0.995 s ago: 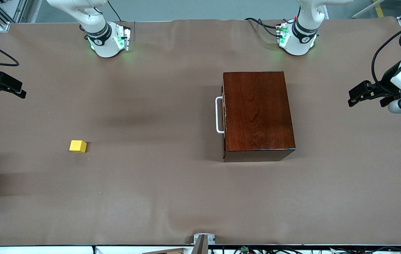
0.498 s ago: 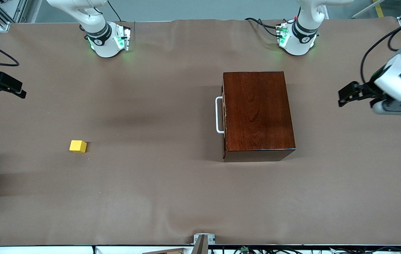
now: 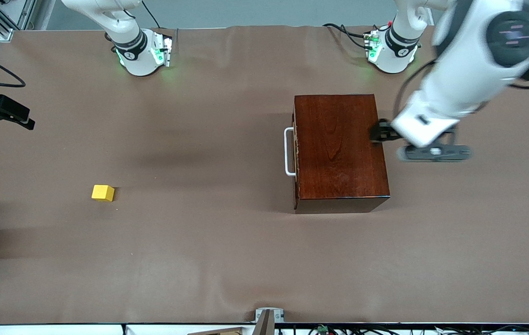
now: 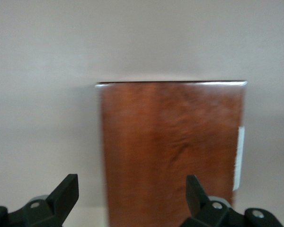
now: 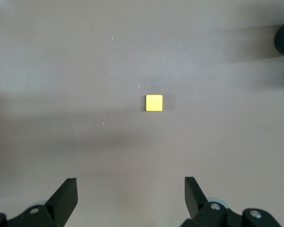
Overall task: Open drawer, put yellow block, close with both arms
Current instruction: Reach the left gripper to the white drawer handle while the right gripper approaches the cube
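Overhead, left gripper meets box edge.

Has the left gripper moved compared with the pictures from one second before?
Yes. The left gripper has travelled from the table's edge at the left arm's end toward the wooden box and is now over its edge.
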{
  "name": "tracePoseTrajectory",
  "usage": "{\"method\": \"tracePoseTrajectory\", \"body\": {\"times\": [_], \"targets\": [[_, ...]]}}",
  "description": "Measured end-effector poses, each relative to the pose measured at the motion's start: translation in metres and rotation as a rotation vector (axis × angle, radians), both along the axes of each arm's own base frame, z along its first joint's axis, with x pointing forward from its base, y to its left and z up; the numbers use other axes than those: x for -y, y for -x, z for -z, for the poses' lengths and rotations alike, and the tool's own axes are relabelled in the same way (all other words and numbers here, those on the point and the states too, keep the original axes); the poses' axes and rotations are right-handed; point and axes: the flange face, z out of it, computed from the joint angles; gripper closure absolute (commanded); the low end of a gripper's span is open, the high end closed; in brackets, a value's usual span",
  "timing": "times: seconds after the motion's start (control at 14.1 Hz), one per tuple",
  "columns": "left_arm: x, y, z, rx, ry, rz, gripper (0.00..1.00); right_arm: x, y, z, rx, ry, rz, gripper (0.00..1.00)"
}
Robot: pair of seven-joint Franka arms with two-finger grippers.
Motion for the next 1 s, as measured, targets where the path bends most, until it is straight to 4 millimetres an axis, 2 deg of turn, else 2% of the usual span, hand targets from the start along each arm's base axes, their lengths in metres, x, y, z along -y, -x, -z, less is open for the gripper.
{"method": "tracePoseTrajectory", "body": {"times": [0.21, 0.36, 0.5, 0.71, 1.0], "targets": [[0.089, 0.012, 0.03, 0.027, -0.025, -0.073, 0.0, 0.0, 0.0, 0.0, 0.0, 0.0, 0.0, 0.0], [0.147, 0.034, 0.053, 0.038, -0.03, -0.112, 0.0, 0.0, 0.0, 0.0, 0.0, 0.0, 0.0, 0.0], [0.192, 0.054, 0.076, 0.055, -0.046, -0.142, 0.0, 0.0, 0.0, 0.0, 0.0, 0.0, 0.001, 0.0], [0.238, 0.076, 0.114, 0.066, -0.089, -0.169, 0.0, 0.0, 0.0, 0.0, 0.0, 0.0, 0.001, 0.0], [0.268, 0.094, 0.177, 0.022, -0.152, -0.167, 0.0, 0.0, 0.0, 0.0, 0.0, 0.0, 0.0, 0.0]]}}
